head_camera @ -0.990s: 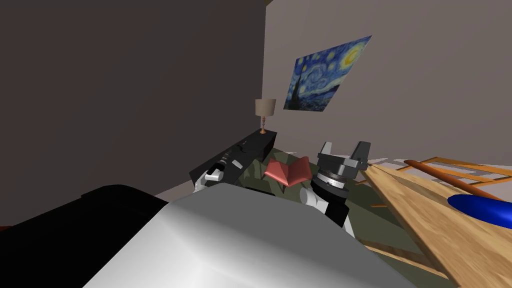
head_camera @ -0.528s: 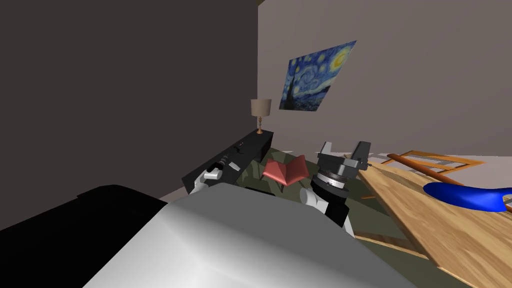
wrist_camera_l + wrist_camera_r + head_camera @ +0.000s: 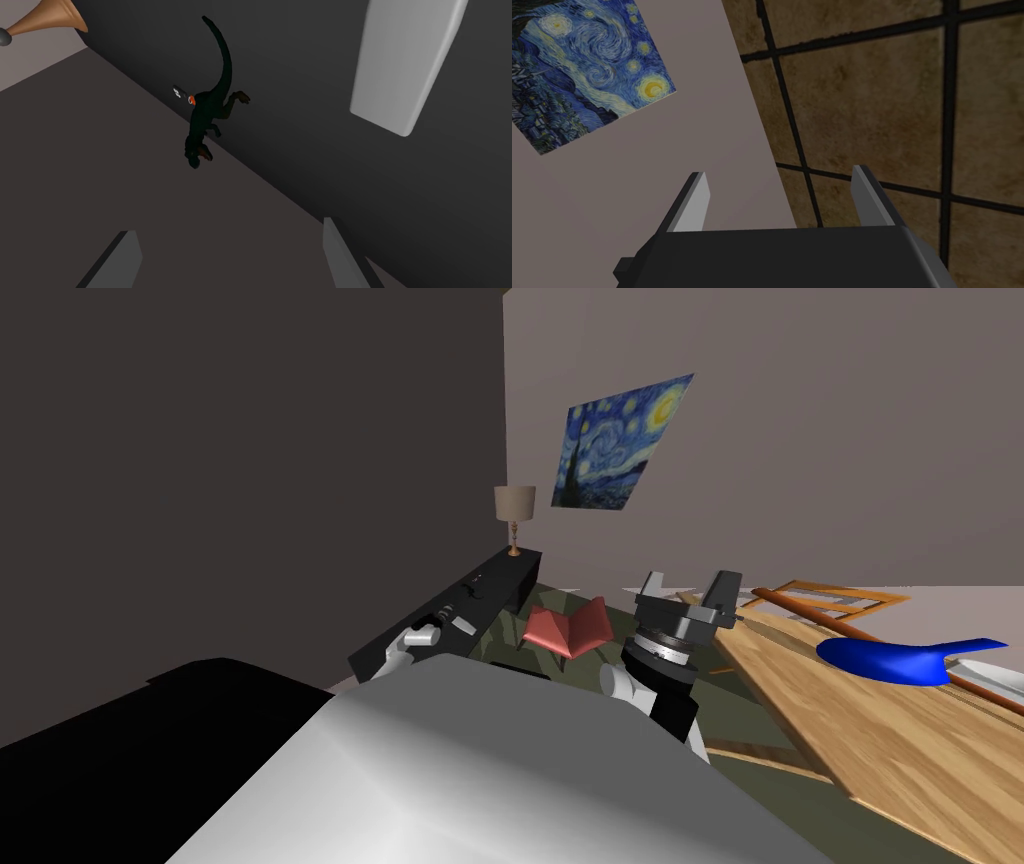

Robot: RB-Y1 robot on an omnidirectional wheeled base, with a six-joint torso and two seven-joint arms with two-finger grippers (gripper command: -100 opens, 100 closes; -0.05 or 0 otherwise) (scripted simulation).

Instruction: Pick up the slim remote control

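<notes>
Hovering left gripper (image 3: 226, 227), spread wide, over black console (image 3: 310, 145); slim grey slab (image 3: 406, 65), probably the remote, off toward upper right, long axis up-frame; right gripper (image 3: 779, 171) spread too, farther away.

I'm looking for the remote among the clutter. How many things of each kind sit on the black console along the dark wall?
On the black console:
Lamp: 1
Dark dinosaur figure: 1
Slim remote: 1
Light grey slab: 1
Total: 4
</notes>
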